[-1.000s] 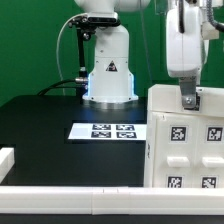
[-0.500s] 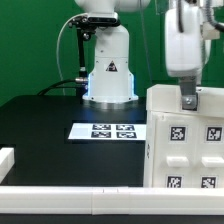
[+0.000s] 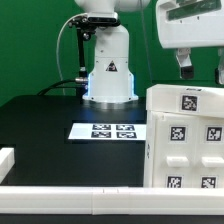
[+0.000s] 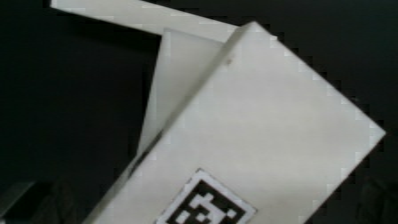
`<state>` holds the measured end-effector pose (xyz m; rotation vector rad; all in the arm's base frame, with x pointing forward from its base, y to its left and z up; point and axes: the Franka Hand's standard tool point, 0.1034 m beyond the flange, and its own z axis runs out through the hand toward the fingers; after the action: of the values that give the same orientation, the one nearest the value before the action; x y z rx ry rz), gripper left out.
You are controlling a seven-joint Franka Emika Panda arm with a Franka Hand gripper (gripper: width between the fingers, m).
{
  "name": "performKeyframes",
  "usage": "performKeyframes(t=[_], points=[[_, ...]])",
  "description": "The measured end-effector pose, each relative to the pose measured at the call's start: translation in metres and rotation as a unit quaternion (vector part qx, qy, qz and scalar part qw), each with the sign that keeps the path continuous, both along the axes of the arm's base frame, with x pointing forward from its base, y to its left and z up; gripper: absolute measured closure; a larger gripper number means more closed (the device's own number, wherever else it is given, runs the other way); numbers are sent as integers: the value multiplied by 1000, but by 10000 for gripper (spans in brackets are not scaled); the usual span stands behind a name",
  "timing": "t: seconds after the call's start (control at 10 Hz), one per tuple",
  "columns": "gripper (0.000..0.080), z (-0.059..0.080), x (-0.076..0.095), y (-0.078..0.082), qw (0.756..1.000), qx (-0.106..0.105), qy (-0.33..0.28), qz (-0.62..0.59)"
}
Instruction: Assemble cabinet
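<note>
My gripper [image 3: 199, 67] hangs above the cabinet [image 3: 185, 140], clear of its top face, with its two fingers [image 3: 184, 64] spread apart and nothing held between them. The cabinet stands on the black table [image 3: 50, 125] at the exterior view's right, its front face divided into compartments that each carry a square black-and-white tag [image 3: 179, 135], and the marker board [image 3: 108, 131] lies flat on the table just beside it toward the exterior view's left. The wrist view shows white cabinet panels [image 4: 267, 130] meeting at an edge, with part of one tag [image 4: 210, 205] visible.
</note>
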<state>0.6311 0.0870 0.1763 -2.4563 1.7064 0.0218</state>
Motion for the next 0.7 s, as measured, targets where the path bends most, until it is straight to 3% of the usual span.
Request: performKeyframes(t=[0.2,0.4,0.7], points=[[2,2,5,0,985,-27,-20,171],[2,3,9,1,930,-44,-45,363],[2,3,8,4,893,-50,-53,444]])
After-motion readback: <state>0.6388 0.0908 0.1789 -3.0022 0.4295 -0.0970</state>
